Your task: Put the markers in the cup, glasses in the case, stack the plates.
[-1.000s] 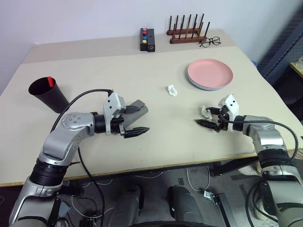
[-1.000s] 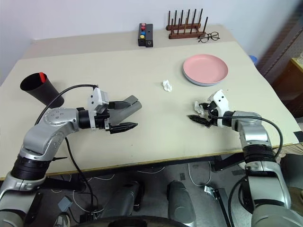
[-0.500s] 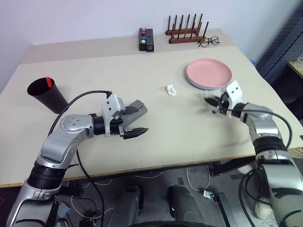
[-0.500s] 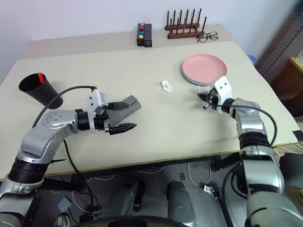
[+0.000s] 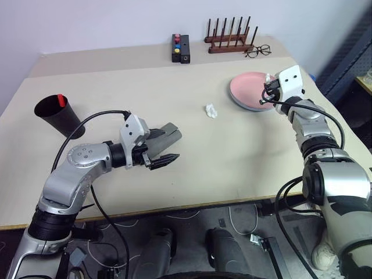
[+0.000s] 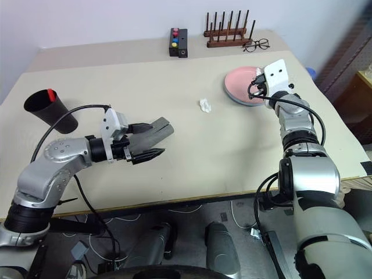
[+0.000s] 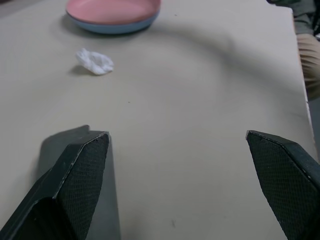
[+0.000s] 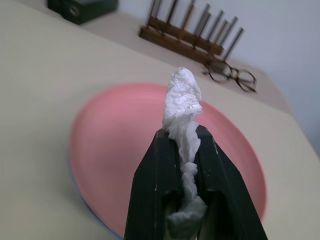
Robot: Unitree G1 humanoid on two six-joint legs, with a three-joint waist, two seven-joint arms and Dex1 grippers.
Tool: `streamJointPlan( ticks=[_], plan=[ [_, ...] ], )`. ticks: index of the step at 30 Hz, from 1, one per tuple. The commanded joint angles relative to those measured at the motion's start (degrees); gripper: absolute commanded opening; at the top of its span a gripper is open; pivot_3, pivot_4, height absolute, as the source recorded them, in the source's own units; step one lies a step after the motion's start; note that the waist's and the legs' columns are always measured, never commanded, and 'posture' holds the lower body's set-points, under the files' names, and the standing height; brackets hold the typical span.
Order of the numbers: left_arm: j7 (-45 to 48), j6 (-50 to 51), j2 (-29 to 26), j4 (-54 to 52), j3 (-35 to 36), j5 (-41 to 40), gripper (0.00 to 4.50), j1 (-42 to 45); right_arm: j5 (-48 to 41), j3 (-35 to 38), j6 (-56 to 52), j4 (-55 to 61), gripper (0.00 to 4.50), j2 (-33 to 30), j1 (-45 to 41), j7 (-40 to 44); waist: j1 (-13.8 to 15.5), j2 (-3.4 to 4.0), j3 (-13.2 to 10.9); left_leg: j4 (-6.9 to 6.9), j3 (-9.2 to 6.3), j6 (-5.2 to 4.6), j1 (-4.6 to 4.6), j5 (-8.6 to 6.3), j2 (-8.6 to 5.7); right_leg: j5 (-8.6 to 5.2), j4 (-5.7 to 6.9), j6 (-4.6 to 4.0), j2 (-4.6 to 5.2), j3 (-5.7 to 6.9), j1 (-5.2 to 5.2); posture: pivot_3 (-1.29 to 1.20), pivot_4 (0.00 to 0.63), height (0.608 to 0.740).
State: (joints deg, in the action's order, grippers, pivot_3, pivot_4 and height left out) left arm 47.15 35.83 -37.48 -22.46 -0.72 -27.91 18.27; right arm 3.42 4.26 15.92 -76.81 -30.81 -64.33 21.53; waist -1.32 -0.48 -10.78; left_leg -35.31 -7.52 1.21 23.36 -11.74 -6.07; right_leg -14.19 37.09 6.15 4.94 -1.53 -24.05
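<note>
Beige worktop [image 5: 192, 168] fills the scene, backed by a pale wall. Nearest, on the left, the left hand [image 5: 164, 152] hovers with its fingers spread wide and nothing between them, just in front of the closed grey case [image 5: 165, 135]. Farther left stands the black cup [image 5: 58, 115], a red-capped marker [image 5: 60, 100] poking from its rim. A small white paper wad [image 5: 210, 110] lies mid-worktop. On the right, the right hand [image 8: 184, 165] has risen from the near edge within the last second and is now clenched on a crumpled white tissue [image 8: 183, 100], held over the pink plate [image 5: 247, 90], which rests on the blue plate [image 7: 110, 27]. The stacking looks finished; the tissue seems an extra clearing step. Farthest back are a wooden rack [image 5: 229, 39], clear spectacles [image 5: 257, 51] and a black box [image 5: 181, 48].
</note>
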Motion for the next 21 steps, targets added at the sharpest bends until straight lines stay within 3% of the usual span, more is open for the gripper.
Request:
streamJointPlan(
  ticks=[1,3,7,9,15,21],
  plan=[
    [-1.96,1.2,-0.75,-4.35,3.13,-1.39,4.5,-1.89,1.01,0.82,-1.13,-0.16,0.75,0.05,-2.71,-2.67,-0.15,0.0,0.0,0.01,0.01,0.0,0.0,0.0,0.0,0.0,0.0,0.0,0.0,-0.01,-0.01,0.0,0.15,0.74],
    [-2.83,1.82,-0.67,-5.33,3.7,-1.61,4.5,-2.67,1.32,1.08,-1.17,-0.29,1.44,0.22,-2.7,-2.88,-0.29,0.0,0.0,0.03,0.0,0.0,0.0,0.0,0.0,0.0,0.0,0.0,0.0,-0.01,-0.01,0.0,0.15,0.74],
    [-3.77,2.49,-0.73,-6.41,4.5,-2.2,4.5,-3.64,1.1,1.99,-0.52,-0.2,3.61,0.75,-2.81,-3.98,-0.63,0.0,0.0,0.02,0.0,0.0,0.0,0.01,0.0,0.0,0.0,0.0,-0.01,-0.01,0.0,0.0,0.15,0.74],
    [-3.94,2.52,-0.85,-6.5,4.52,-2.38,4.5,-3.78,0.94,2.29,0.01,-0.04,4.44,0.97,-2.88,-3.98,-0.89,0.0,0.0,0.02,0.0,0.0,0.0,0.0,0.0,0.0,0.0,0.0,-0.01,-0.01,0.0,0.0,0.15,0.74],
    [-3.9,2.1,-0.63,-5.77,3.84,-2.18,4.5,-3.45,-0.94,3.91,2.22,0.95,4.44,2.29,-2.53,1.12,-1.37,0.0,0.0,0.04,0.01,0.0,-0.01,0.0,0.0,0.0,0.0,0.0,-0.03,-0.01,0.0,0.0,0.15,0.74],
    [-3.65,1.51,0.04,-4.07,3.05,-1.77,4.5,-2.38,-5.75,5.14,2.41,4.13,4.44,7.44,1.32,20.78,-1.33,0.0,0.0,0.04,-0.01,0.0,-0.02,0.0,0.06,0.02,0.01,-0.02,-0.13,-0.01,0.0,0.0,0.15,0.74]
  ],
)
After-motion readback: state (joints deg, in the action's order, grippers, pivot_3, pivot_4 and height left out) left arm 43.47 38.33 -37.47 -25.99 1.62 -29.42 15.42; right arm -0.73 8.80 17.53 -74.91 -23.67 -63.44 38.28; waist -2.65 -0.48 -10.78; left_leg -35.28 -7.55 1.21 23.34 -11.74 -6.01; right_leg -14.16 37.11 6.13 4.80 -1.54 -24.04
